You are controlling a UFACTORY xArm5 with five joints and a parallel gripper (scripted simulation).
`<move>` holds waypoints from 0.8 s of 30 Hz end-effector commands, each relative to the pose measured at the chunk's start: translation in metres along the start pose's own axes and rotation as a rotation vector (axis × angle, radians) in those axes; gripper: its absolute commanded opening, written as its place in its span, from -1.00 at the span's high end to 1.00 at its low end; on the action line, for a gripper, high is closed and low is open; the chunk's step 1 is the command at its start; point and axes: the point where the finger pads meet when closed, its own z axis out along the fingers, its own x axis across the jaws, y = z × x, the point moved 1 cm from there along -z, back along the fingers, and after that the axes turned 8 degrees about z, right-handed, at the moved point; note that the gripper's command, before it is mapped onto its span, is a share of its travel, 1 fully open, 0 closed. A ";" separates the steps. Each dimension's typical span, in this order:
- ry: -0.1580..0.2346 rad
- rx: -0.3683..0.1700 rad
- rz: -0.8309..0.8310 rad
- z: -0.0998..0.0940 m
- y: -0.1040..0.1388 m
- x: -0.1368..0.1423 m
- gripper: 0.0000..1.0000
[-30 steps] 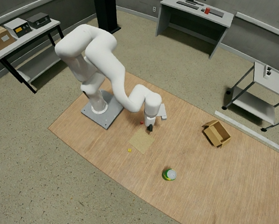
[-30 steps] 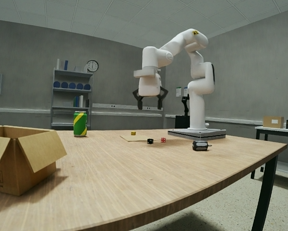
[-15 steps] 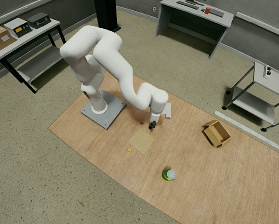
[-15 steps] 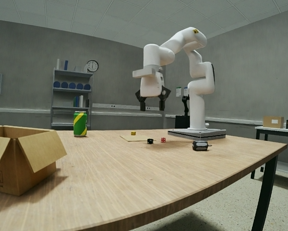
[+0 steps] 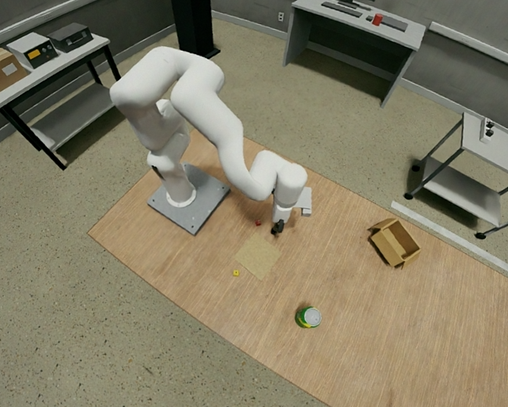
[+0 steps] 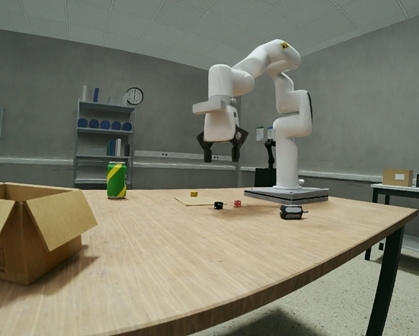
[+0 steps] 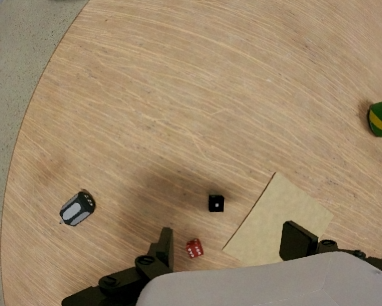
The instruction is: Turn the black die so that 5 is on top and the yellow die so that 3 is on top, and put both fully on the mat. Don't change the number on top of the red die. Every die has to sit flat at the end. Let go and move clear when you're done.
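Matt wood-grain table (image 6: 209, 266), cardboard box (image 6: 38, 227) (dull finish), glossy can (image 6: 116, 179).

Lab: instrument benches (image 5: 48, 61), computer desk (image 5: 355, 21)

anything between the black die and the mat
Nothing: in the wrist view only bare wood separates the black die from the mat. The red die sits off to the side.

Grey walls (image 6: 41, 69), speckled floor (image 5: 59, 325), a shelf unit (image 6: 104, 139) and a desk (image 5: 357, 24).
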 end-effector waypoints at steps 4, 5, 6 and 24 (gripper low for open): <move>0.000 0.003 0.000 0.047 0.003 0.003 -1.00; 0.000 0.003 0.000 0.048 0.003 0.003 -1.00; 0.000 0.003 0.000 0.048 0.003 0.003 0.28; 0.000 0.003 0.000 0.048 0.003 0.003 0.28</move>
